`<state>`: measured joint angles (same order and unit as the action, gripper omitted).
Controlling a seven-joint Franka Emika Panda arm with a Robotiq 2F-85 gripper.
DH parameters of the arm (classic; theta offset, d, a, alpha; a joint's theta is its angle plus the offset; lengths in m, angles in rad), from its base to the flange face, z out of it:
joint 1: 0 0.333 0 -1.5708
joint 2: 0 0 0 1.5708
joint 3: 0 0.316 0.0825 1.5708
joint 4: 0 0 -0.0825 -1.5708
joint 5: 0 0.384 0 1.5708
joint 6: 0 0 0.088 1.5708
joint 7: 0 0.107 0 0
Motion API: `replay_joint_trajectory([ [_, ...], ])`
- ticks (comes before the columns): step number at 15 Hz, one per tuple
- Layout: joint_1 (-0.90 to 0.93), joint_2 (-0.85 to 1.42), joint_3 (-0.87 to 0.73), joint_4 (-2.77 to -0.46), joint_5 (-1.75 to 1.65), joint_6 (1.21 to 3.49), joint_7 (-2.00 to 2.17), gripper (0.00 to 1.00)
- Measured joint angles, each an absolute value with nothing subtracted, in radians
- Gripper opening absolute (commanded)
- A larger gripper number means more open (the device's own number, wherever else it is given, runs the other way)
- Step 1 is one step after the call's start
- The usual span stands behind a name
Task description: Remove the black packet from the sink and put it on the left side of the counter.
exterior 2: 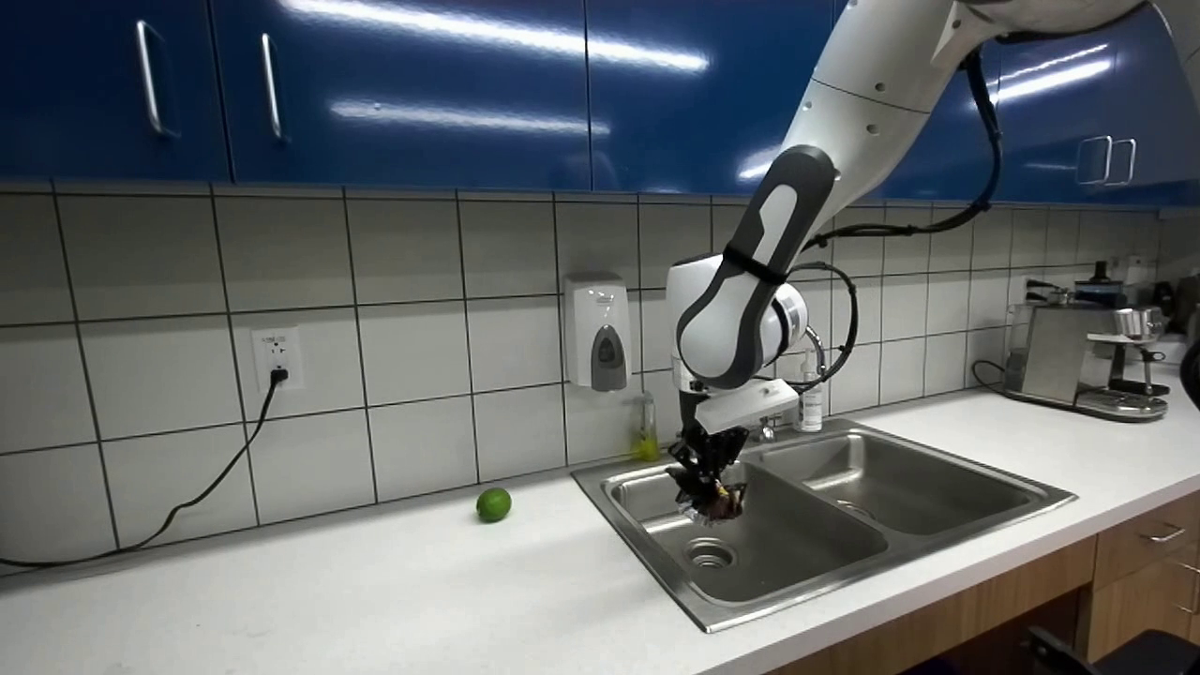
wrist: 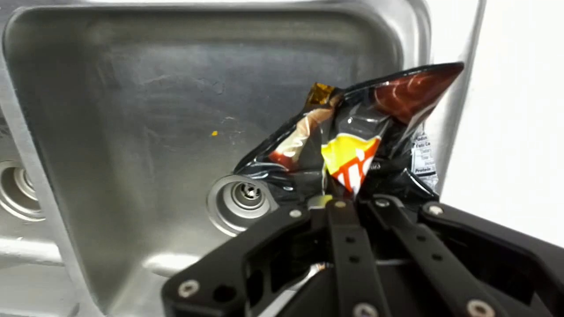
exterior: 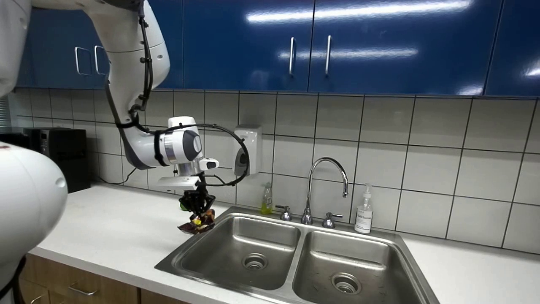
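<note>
The black packet, a shiny wrapper with yellow, red and brown print, hangs from my gripper in both exterior views (exterior: 197,226) (exterior 2: 722,502) and fills the middle of the wrist view (wrist: 352,145). My gripper (exterior: 198,207) is shut on it; the fingertips pinch its crumpled middle in the wrist view (wrist: 346,201). The packet is held over one basin of the steel sink (exterior 2: 667,562), and its right end reaches over the rim in the wrist view. The white counter (exterior 2: 375,600) lies beside the sink. The fingertip pads are partly hidden by the packet.
A green lime (exterior 2: 493,504) lies on the counter near the tiled wall. A yellow soap bottle (exterior: 266,199), the tall faucet (exterior: 310,190) and a white pump bottle (exterior: 363,213) stand behind the sink. A dispenser (exterior 2: 597,333) hangs on the wall. A coffee machine (exterior 2: 1069,356) stands farther along.
</note>
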<state>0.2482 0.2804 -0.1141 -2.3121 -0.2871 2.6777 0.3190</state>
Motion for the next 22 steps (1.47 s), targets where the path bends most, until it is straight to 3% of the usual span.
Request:
replay_joint_trajectory([
  [10,0.329,0.233,0.006,-2.439,-0.332,2.755,0.339,0.01],
  [22,0.504,0.311,-0.012,-2.442,-0.466,2.818,0.559,0.01],
])
